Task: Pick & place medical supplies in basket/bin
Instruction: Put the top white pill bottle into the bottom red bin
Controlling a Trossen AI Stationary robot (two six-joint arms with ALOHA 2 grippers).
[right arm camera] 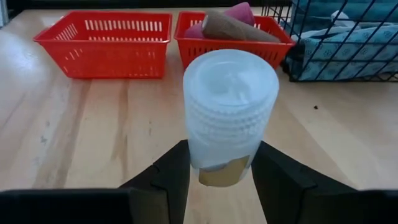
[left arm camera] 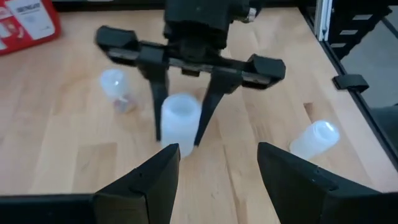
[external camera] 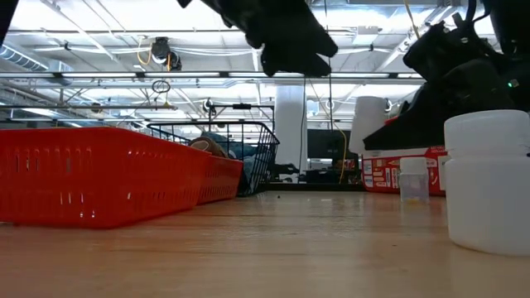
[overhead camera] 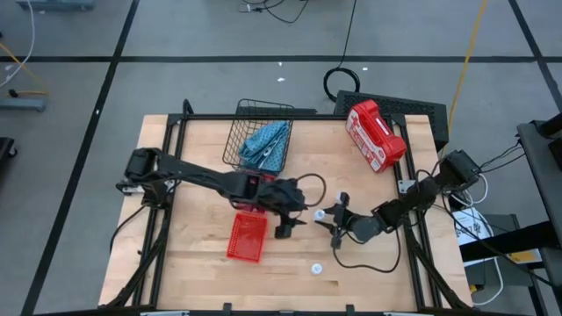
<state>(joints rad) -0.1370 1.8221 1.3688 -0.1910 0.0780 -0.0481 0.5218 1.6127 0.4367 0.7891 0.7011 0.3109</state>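
In the high view, a black wire basket (overhead camera: 260, 133) is seen at the far side of the table (overhead camera: 193, 263), holding a light-blue textured pouch (overhead camera: 267, 142); 1 red perforated bin (overhead camera: 248, 237) lies nearer the front edge, and a 2nd red bin (overhead camera: 250, 206) is mostly covered by the left arm. A red and white hard case (overhead camera: 376, 133) is placed at the far right. The left gripper (overhead camera: 288, 226) hangs just beside the near bin, and the right gripper (overhead camera: 332, 215) faces it close by, with a small white vial (overhead camera: 319, 213) at its fingertips; another vial (overhead camera: 316, 269) lies apart near the front edge. In the low view, the 2 red bins are seen at the left with the wire basket behind them, a brown roll (external camera: 209, 146) showing above the farther bin, and 2 white vials at the right. In the left wrist view, the left gripper (left arm camera: 217, 167) is seen spread open and empty, while the right gripper opposite is clamped on an upright translucent white vial (left arm camera: 180, 115); 2 more vials lie on the wood at either side. In the right wrist view, the right gripper (right arm camera: 219, 163) is shown grasping the ribbed-cap vial (right arm camera: 229, 102); beyond it, 1 bin (right arm camera: 106, 43) appears empty and the other (right arm camera: 261, 43) holds a brown roll (right arm camera: 233, 26) and a pink roll (right arm camera: 239, 11).
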